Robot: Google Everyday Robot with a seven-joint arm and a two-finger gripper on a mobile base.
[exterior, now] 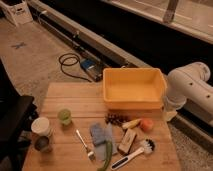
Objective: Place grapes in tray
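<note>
The grapes [116, 119] lie on the bench [65, 95] just at 6 o'clock of the tray [132, 103], at 9 o'clock from the hand [170, 115], whose grip state I cannot tell.

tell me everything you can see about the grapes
The grapes are a small, dark purple-brown bunch with a bumpy outline, individual berries barely distinguishable. They lie on the wooden table, outside the yellow tray, just in front of its front wall. A pale yellow banana-like piece lies close on their right and a blue cloth just in front; contact with either cannot be told. Nothing holds them: the gripper is raised by the tray's right front corner, apart from the bunch.
</note>
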